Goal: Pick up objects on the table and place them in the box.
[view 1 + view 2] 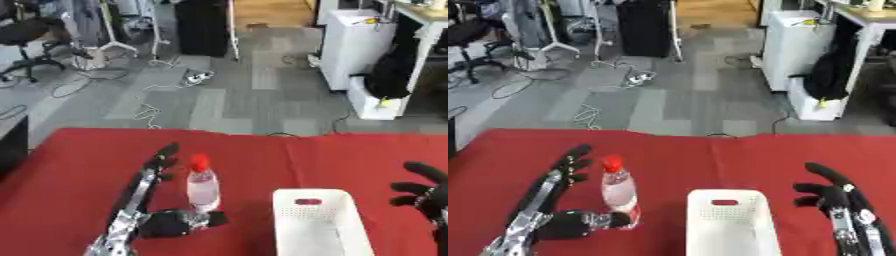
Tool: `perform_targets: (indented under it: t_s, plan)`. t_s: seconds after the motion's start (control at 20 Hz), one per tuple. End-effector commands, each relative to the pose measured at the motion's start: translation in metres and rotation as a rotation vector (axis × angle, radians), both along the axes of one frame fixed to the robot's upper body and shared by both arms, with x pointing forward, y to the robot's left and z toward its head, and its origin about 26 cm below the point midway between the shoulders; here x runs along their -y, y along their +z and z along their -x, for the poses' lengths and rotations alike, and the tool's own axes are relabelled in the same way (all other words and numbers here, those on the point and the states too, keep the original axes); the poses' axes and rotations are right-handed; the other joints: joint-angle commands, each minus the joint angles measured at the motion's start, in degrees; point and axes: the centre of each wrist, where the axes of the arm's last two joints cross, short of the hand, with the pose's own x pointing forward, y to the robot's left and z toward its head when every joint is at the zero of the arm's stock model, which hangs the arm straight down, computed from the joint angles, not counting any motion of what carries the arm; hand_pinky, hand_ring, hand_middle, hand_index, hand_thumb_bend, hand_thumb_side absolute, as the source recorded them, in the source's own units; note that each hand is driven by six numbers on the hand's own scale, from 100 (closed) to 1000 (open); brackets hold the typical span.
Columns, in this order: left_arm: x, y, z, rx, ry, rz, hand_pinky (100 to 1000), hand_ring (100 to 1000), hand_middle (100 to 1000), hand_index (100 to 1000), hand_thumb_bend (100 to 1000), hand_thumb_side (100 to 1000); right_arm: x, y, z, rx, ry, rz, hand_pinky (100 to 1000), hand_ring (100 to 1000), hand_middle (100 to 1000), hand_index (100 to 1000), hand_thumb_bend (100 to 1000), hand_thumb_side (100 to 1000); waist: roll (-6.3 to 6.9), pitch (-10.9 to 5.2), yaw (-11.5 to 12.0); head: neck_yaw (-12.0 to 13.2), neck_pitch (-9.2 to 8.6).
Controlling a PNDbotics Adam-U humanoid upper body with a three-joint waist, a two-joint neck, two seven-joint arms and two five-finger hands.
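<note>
A clear bottle with a red cap stands upright on the red table, left of centre in the lower half of the frame, and the white perforated box sits to its right near the bottom edge, apart from it. The left hand lies open just beside the bottle's left flank, fingers stretched up the frame past the cap, while the thumb seems to lie across below the base; whether any part actually touches the plastic is hard to tell, but nothing is curled round it yet. The right hand rests open at the lower right, fingers pointing left and spread, beyond the box's right wall and holding nothing. The step in hand looks like the grasp itself. To do it well, the left hand should close on the bottle's body below the shoulder rather than near the cap, since a tall, narrow bottle will likely tip if nudged high. Fingers and thumb should meet it from opposite sides together, so it is not pushed toward the box. Once it is held, lift it straight up clear of the box rim before carrying it right.
</note>
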Motion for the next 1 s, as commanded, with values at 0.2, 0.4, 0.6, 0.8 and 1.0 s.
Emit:
perform_targets:
  t_s: [0.2,0.4,0.6,0.8,1.0]
  plan:
    - [0.000,-0.007,-0.014,0.027,-0.041,-0.004,812,900,900,961,962,345,-0.001,0.007,0.000,0.018,0.018,0.003,597,676,816,853,100,830,0.00,-0.42,-0.30,0.63,-0.28]
    - [0.000,-0.016,-0.020,0.034,-0.056,-0.008,766,886,884,954,959,395,-0.001,0.007,0.000,0.018,0.022,0.000,596,672,816,852,100,831,-0.04,-0.27,-0.42,0.67,-0.29]
    - [-0.002,-0.023,-0.023,0.042,-0.045,-0.017,774,884,881,954,955,418,-0.002,0.008,0.000,0.017,0.028,-0.003,596,671,817,853,100,831,-0.03,-0.18,-0.46,0.67,-0.31]
    - [-0.005,-0.027,-0.026,0.057,-0.009,-0.021,792,895,885,959,940,464,-0.002,0.007,0.000,0.015,0.032,-0.007,596,670,817,856,100,832,-0.06,-0.14,-0.44,0.65,-0.36]
    - [-0.012,-0.026,-0.030,0.080,0.037,-0.031,793,897,886,959,925,489,-0.002,0.007,0.000,0.012,0.035,-0.009,596,669,817,858,100,843,-0.18,-0.17,-0.37,0.74,-0.51]
